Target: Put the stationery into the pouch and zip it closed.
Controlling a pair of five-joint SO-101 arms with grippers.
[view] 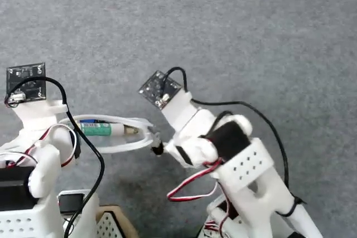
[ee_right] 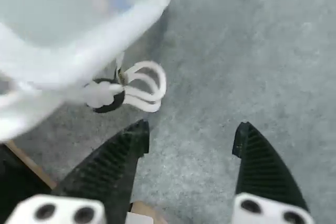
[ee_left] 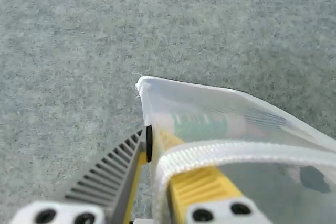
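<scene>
ribbed left claw (ee_left: 149,142) pinches translucent pouch (ee_left: 210,106) (mesh, perhaps); right claw (ee_right: 191,129) gapes wide.

- This looks like a robotics lab or test bench, not a lived-in room.
- A grey felt-like mat (view: 262,43) spreads wide as the work surface, lying under the spread fingers (ee_right: 121,156) of the right gripper (ee_right: 192,126) and running well beyond them.
- The arms (view: 245,165) are plain white printed shells. Loose red, white and black wires (view: 189,185) trail behind the fingers.
- A bare camera circuit board (view: 160,89) sits on each wrist, above the fingers.
- A raw wooden edge (view: 120,221) shows well behind the fingers, by the arm bases.
</scene>
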